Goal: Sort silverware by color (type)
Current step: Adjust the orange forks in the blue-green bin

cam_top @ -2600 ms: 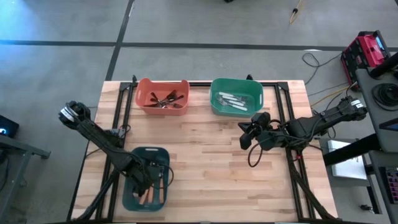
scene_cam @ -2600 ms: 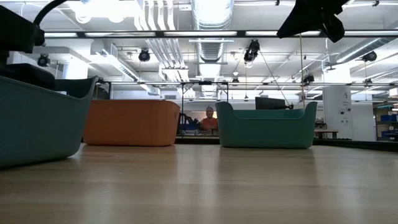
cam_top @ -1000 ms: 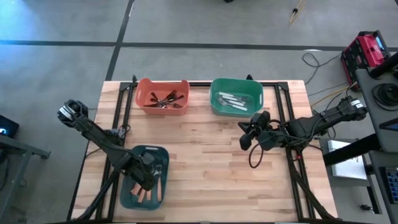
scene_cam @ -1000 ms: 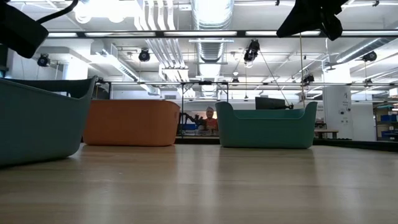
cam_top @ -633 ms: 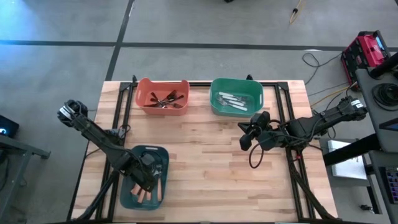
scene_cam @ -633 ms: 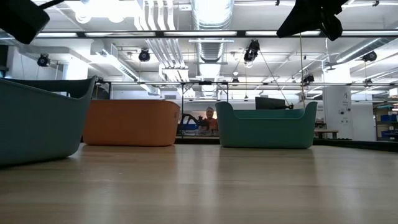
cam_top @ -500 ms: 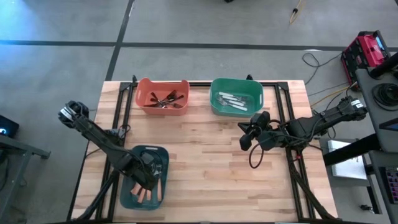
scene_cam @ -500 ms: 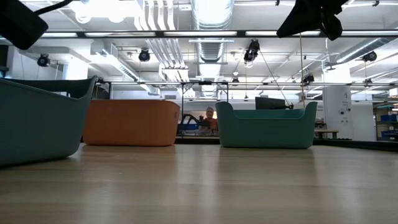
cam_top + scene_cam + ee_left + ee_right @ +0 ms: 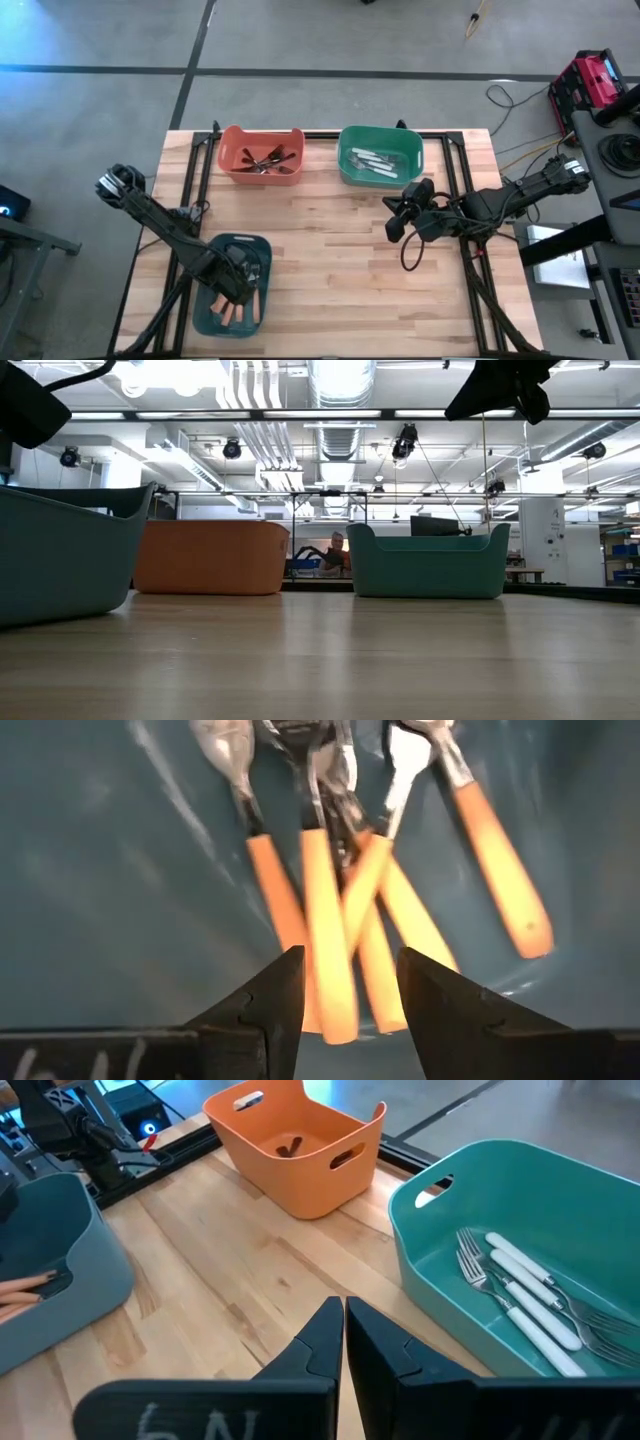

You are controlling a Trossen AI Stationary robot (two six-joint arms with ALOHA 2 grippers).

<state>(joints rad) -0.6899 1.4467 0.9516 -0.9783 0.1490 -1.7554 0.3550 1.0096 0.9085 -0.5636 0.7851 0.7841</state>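
In the left wrist view the orange-handled utensils (image 9: pixel 330 920) are blurred, and their metal heads run off the picture's edge, so forks and spoons cannot be told apart. From table height the walls of the orange bin (image 9: pixel 212 557) and the green bin (image 9: pixel 427 563) hide their contents. The dark utensils (image 9: pixel 268 160) seen from above are too small to sort by kind.

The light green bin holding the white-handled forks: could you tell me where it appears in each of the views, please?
High view: light green bin at the table's far edge, right of centre.
Low view: right of centre, far across the table; contents hidden by its wall.
Left wrist view: not in it.
Right wrist view: at the right, white-handled forks inside.
Shared landmark: the orange bin beside it.
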